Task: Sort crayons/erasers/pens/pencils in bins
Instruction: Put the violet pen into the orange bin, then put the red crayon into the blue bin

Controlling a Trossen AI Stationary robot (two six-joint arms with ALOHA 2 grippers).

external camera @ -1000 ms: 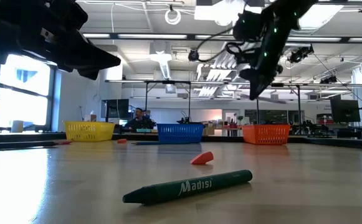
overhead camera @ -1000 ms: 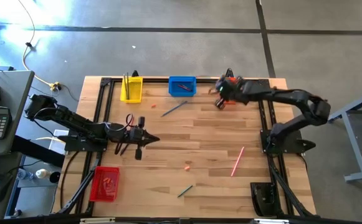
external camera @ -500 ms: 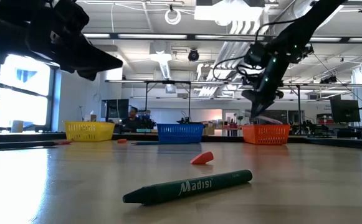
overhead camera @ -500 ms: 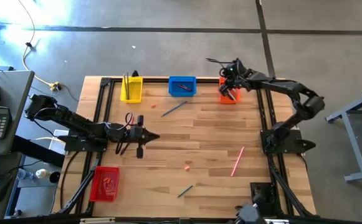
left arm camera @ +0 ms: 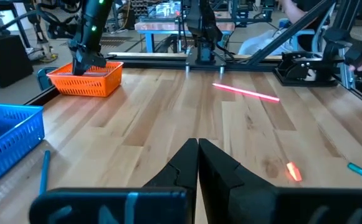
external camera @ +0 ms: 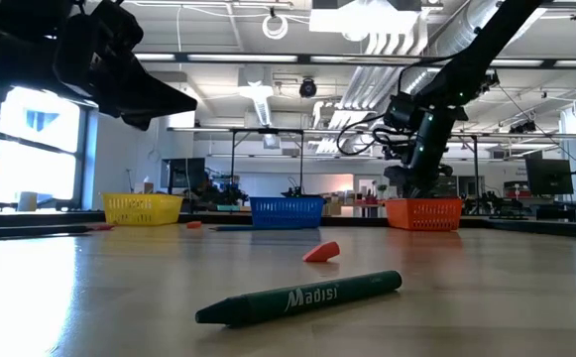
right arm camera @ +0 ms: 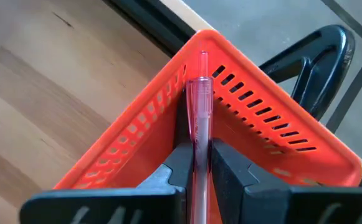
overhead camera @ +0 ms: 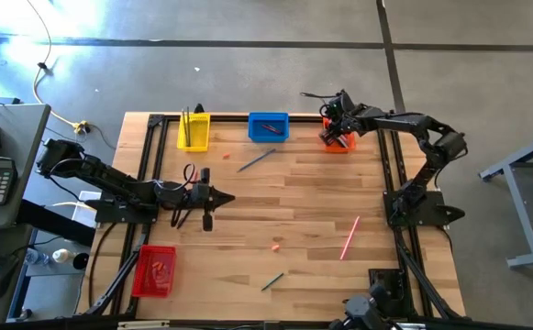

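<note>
The right gripper [right arm camera: 199, 165] hangs over the orange bin [right arm camera: 265, 134] at the far right of the counter [overhead camera: 321, 211], its jaws pinching a pink pen [right arm camera: 199, 118] that sticks out forward between them; in the right wrist view the pen's tip lies toward the bin's far corner, above the mesh wall. The left gripper [left arm camera: 197, 163] waits over the left middle of the counter, jaws pressed together and holding nothing.

The main risk, as I judge it, is the drop itself; the pen is long against a small bin, so if the jaws let go while its tip sits over the rim, it could see-saw on the wall and tip out onto the counter or off the back edge; a pen landing across a corner may also stay propped up rather than lie flat. Lowering too far could knock the light plastic bin and shove it out of place.

Much is left to sort: a second pink pen [overhead camera: 349, 237] lies on the right side of the counter, well apart from any bin; a small pink eraser [overhead camera: 275, 246] and a green crayon [external camera: 297, 297] lie nearer the front; a bluish stick [overhead camera: 256, 160] lies just in front of the blue bin [overhead camera: 269, 127]. The yellow bin [overhead camera: 193, 131] and the red bin [overhead camera: 154, 271] stand on the left; mixing up bins is a further hazard.
</note>
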